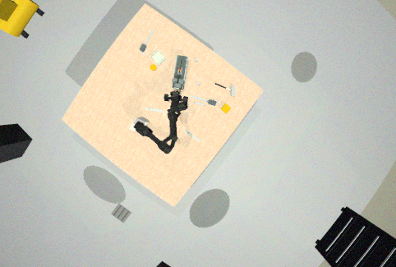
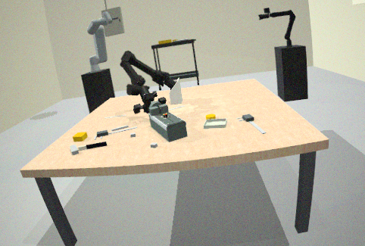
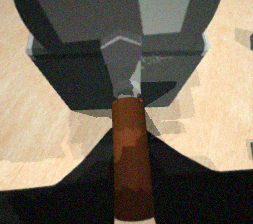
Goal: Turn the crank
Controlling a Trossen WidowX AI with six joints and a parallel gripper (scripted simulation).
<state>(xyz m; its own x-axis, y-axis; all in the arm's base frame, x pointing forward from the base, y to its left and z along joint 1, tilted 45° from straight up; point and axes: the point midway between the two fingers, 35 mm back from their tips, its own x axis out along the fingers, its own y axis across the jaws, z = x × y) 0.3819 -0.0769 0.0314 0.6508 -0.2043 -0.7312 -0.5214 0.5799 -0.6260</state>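
The grey-green machine (image 1: 181,64) (image 2: 168,129) (image 3: 62,80) is a long box on the table, its crank end toward my arm. The crank arm (image 3: 121,57) shows in the wrist view and ends in a brown handle (image 3: 131,150). My gripper (image 3: 125,133) is shut on this handle, one black finger on each side. In the top and exterior views the gripper is at the crank end of the machine. A small red and orange spot (image 1: 180,70) (image 2: 165,115) shows on top of the machine. The pointer and the brass zero marks are too small to tell apart, so their alignment cannot be read.
On the table (image 1: 111,85) (image 2: 242,151) are a pale tray (image 1: 158,57) (image 2: 215,123), a yellow round piece (image 1: 153,67) (image 2: 210,116), a yellow block (image 1: 226,108) (image 2: 79,137), a hammer (image 1: 232,90) (image 2: 74,149) and calipers (image 1: 212,102) (image 2: 102,133).
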